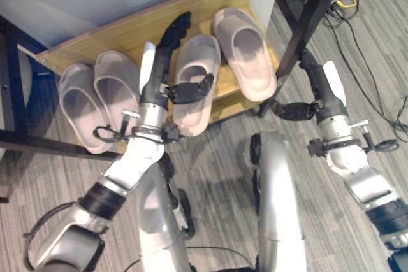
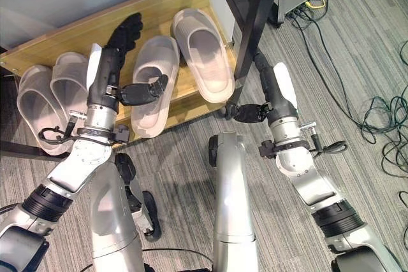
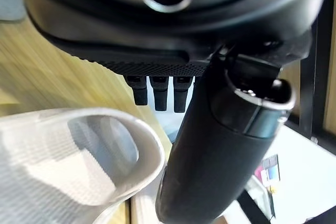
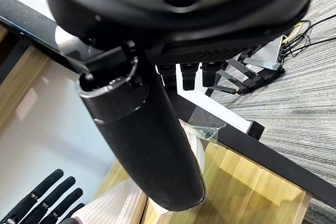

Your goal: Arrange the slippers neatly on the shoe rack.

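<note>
four slippers: pale grey, all on the wooden shoe rack [image 1: 137, 27] that runs across the upper part of the head views, toes pointing towards the back panel.
left pair: outer slipper [image 1: 81, 107] and its neighbour [image 1: 116, 84] lie side by side, touching, at the left end of the rack, in the left middle of the frame.
third slipper [image 1: 194, 84]: upper centre of the frame, slightly angled, its heel overhanging the front edge of the rack.
fourth slipper [image 1: 245, 52]: just right of the third, upper centre-right, heel also past the front edge, close to the black frame leg [image 1: 306, 23].
left hand [image 1: 167, 52]: reaches up over the rack between the left pair and the third slipper; fingers straight and stretched towards the back panel, thumb [image 1: 191, 90] spread sideways, lying across the third slipper; nothing clasped.
left wrist view: straight fingers [image 3: 160, 93] above the wood, the white mesh edge of a slipper [image 3: 79, 150] beside the thumb.
right hand [image 1: 322, 90]: right middle of the frame, beside the black frame leg, above the grey floor [image 1: 223, 157]; fingers extended, thumb out to the side, holding nothing, apart from the fourth slipper.
</note>
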Controlling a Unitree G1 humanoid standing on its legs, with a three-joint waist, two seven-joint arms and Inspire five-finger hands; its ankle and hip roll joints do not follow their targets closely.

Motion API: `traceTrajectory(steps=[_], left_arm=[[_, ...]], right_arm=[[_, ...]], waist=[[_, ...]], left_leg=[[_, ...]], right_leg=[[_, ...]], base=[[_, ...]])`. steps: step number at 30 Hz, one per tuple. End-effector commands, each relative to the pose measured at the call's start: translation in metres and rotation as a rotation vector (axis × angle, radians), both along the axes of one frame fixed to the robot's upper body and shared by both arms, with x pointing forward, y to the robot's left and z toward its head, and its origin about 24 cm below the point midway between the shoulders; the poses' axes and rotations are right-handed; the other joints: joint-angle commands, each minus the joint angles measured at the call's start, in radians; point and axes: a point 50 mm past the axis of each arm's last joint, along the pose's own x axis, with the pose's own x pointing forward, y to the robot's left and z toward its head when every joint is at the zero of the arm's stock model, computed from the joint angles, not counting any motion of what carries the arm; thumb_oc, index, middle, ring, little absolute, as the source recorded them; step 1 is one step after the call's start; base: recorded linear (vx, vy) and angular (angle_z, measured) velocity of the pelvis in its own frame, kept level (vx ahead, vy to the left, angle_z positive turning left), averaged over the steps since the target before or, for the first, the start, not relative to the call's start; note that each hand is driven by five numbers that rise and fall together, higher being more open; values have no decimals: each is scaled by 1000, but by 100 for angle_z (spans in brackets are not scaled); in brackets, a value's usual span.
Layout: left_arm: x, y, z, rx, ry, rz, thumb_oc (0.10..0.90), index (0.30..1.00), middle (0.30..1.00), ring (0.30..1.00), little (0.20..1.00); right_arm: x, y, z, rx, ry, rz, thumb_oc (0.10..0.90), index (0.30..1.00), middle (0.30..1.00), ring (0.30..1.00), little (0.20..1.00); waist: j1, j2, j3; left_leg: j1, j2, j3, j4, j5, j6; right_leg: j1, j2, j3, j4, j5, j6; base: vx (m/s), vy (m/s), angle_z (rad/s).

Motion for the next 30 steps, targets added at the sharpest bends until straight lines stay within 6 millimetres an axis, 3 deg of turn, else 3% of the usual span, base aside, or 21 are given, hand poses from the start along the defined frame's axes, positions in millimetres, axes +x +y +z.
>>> traceTrajectory(steps=[1, 18, 26, 30], left_arm=[[-8, -20, 65, 24, -332, -20, 800, 900, 900, 900, 900], [14, -11, 72, 114, -377, 191, 800, 900, 900, 900, 900], [21, -15, 75, 48, -353, 185, 800, 900, 900, 900, 900], [12, -14, 78, -60, -350, 107, 800, 900, 900, 900, 900]], right_arm=[[-30, 63, 72, 15, -387, 370, 800, 900, 900, 900, 900], [-31, 73, 71, 40, -375, 437, 800, 900, 900, 900, 900], [-30, 79, 70, 40, -363, 453, 800, 900, 900, 900, 900], [-31, 76, 69, 50, -362, 442, 800, 900, 900, 900, 900]], waist=[[38, -50, -34], [15, -74, -34], [7, -89, -34], [10, -83, -34]], left_leg=[[-95, -97, 21, -41, -6, 49], [-95, -103, 24, -26, -11, 47], [-95, -105, 28, -20, -11, 44], [-95, -110, 25, -17, -12, 44]], right_leg=[[32, -84, 45, 1, -140, -67], [32, -73, 69, 11, -144, -57], [32, -71, 81, 18, -143, -55], [32, -72, 78, 16, -146, -58]], base=[[19, 38, -2], [0, 0, 0], [0, 0, 0], [0, 0, 0]])
